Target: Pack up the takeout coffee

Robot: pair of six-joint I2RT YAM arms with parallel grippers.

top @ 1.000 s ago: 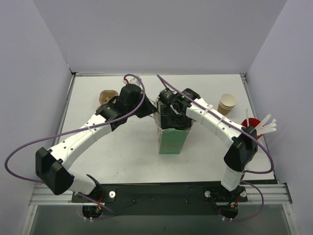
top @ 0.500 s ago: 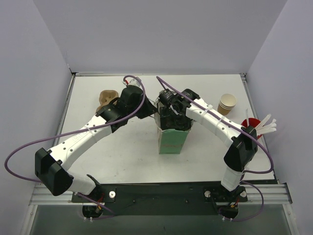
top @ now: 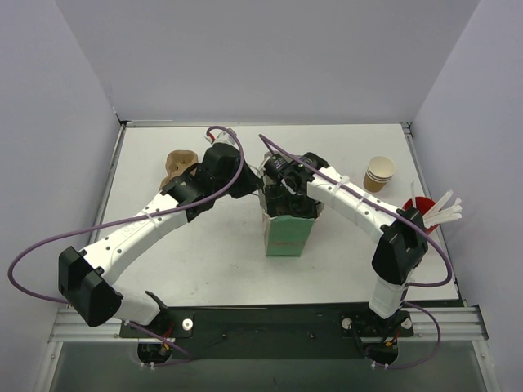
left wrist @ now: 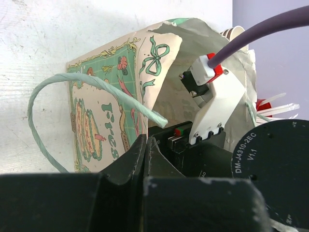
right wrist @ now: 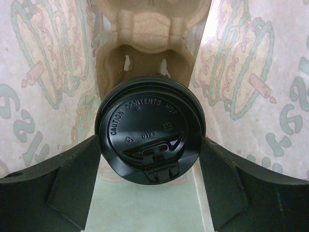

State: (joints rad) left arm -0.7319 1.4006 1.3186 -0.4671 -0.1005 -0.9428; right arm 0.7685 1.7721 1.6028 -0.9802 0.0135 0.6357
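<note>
The takeout coffee (right wrist: 149,137) shows only its round black lid, seen from above in the right wrist view. My right gripper (right wrist: 149,157) is shut on it, one finger touching each side of the lid. Cup and gripper are down inside the green-printed paper bag (top: 288,238), just above a tan pulp cup carrier (right wrist: 145,43) that lies deeper in it. In the top view the right gripper (top: 286,198) hides the cup. My left gripper (left wrist: 145,140) is shut on the bag's (left wrist: 96,96) left rim, and its green twine handle (left wrist: 72,82) loops beside it.
A tan pulp piece (top: 178,163) lies at the back left behind the left arm. A stack of paper cups (top: 379,173) stands at the back right. Near the right edge is a red holder with white sticks (top: 429,210).
My right gripper has shifted slightly left and lower into the bag with the cup. The left gripper has kept its hold on the rim.
</note>
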